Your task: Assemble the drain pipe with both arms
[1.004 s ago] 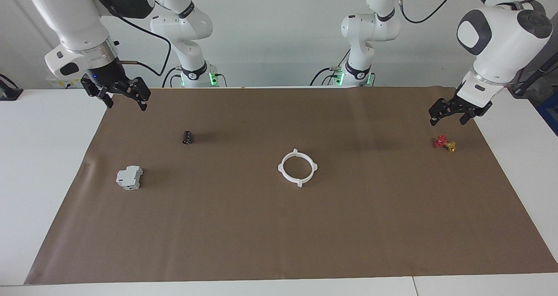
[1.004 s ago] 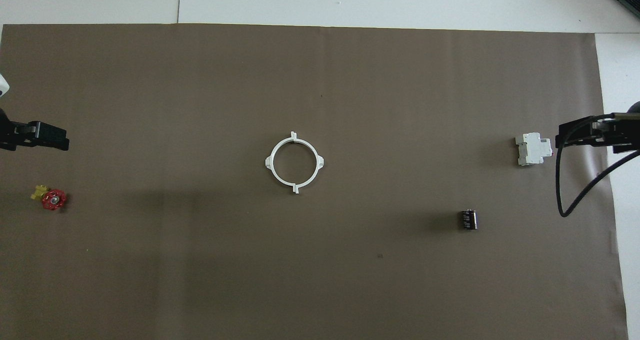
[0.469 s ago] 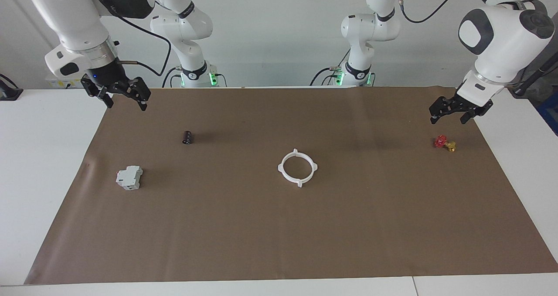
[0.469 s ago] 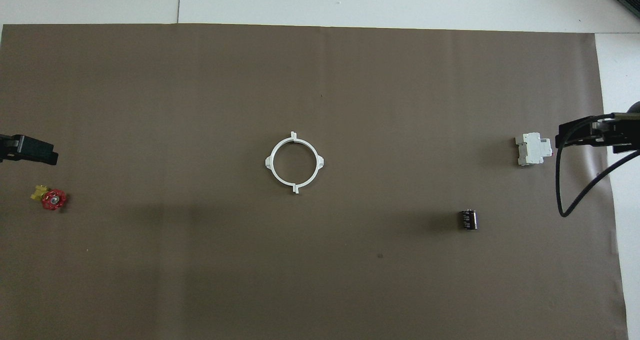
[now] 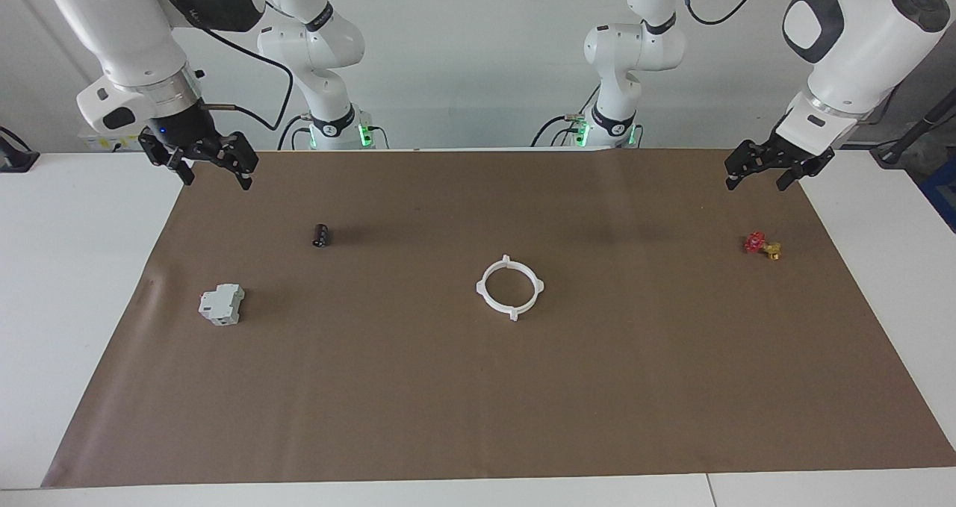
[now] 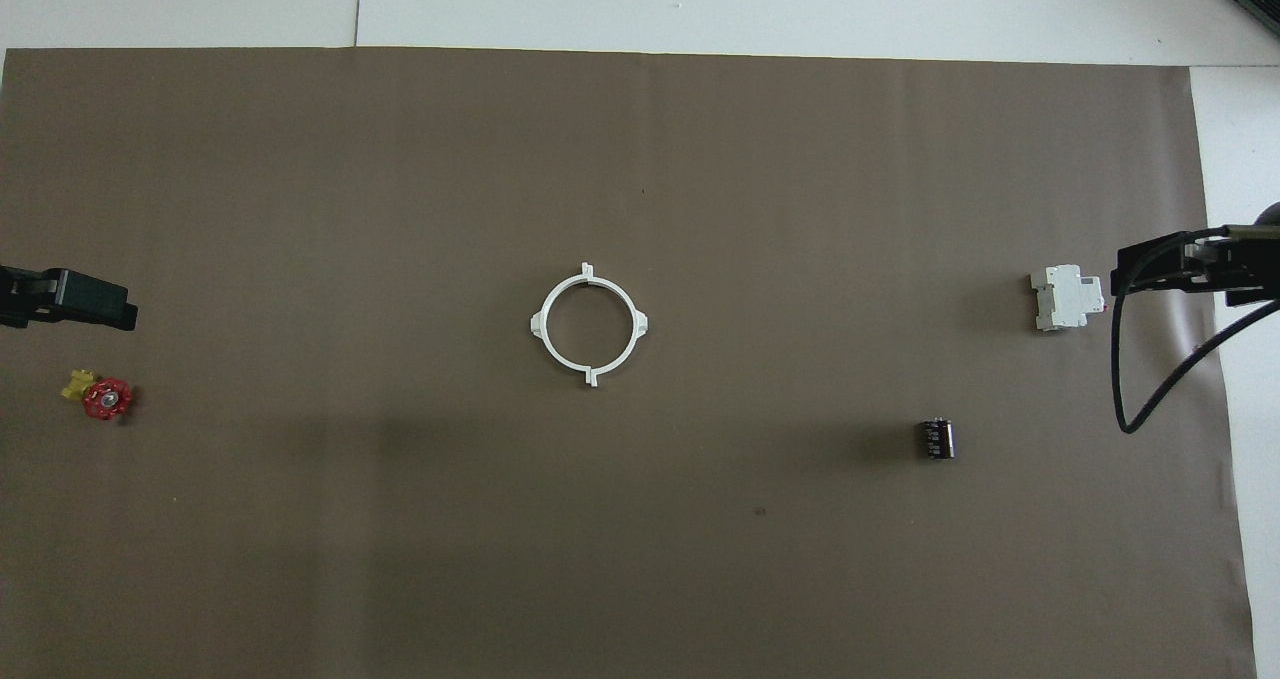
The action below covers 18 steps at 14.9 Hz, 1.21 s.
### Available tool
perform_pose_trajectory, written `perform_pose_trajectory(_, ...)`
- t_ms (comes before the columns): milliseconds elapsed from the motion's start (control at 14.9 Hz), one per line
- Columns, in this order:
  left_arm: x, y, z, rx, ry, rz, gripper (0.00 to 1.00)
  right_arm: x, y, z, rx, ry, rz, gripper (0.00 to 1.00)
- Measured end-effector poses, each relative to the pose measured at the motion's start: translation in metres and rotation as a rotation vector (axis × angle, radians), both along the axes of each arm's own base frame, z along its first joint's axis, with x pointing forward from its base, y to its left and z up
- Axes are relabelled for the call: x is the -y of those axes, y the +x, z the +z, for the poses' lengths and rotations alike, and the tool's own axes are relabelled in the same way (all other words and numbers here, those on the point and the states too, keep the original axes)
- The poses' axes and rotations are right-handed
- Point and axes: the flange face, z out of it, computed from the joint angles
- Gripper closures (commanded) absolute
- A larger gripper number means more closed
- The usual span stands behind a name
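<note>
Your left pincer [image 5: 762,172] hangs in the air over the brown mat's [image 5: 478,417] corner at the left arm's end of the desk [image 5: 75,268]. Its two fingers are apart and it holds nothing. Your right pincer [image 5: 213,165] hangs over the mat's edge at the right arm's end. Its fingers are apart too, and it is empty as well.

The drain pipe [image 5: 509,288] lies flat in the middle of the mat. It looks like one whole white ring with four small tabs, so the two halves seem to be joined. I think the job is done and the step now is just to park both arms.

To do that well, keep both pincers up high and well away from the ring. Do not dip down near it, since a bump could pop the halves apart. Mind the little red and yellow valve [image 5: 762,245] near your left pincer. Mind the black cylinder [image 5: 321,234] and the grey-white block [image 5: 222,304] at the right arm's end too. Move slowly.
</note>
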Motion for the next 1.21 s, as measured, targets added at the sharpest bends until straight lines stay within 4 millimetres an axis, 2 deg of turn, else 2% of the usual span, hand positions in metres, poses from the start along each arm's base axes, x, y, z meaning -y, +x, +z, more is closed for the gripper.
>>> perform_pose_trajectory(1205,-0.0080,-0.0022,0.0016,0.001,-0.003,-0.018,0.00,0.0000,0.0000,0.0000,0.000,0.000,0.000,0.00)
